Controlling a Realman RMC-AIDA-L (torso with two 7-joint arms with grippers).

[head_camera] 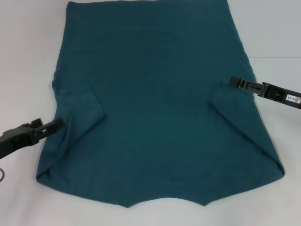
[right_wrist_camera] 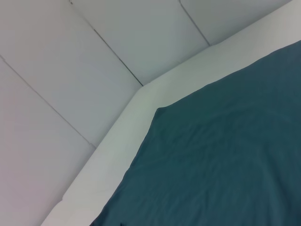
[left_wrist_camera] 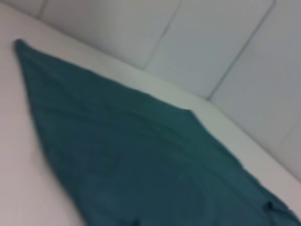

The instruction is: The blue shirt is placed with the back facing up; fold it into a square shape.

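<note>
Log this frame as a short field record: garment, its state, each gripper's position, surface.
garment: dark teal-blue short-sleeved cloth shirt, plain side up, no lettering showing
fold state: both sleeves turned in over the body; body not yet folded into a square
left gripper: at the shirt's left edge, by the folded-in sleeve
right gripper: at the shirt's right edge, by the other folded-in sleeve
surface: white table, shirt lying flat on it

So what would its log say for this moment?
blue shirt: flat, plain side up, sleeves folded in | left hand: at left edge | right hand: at right edge
</note>
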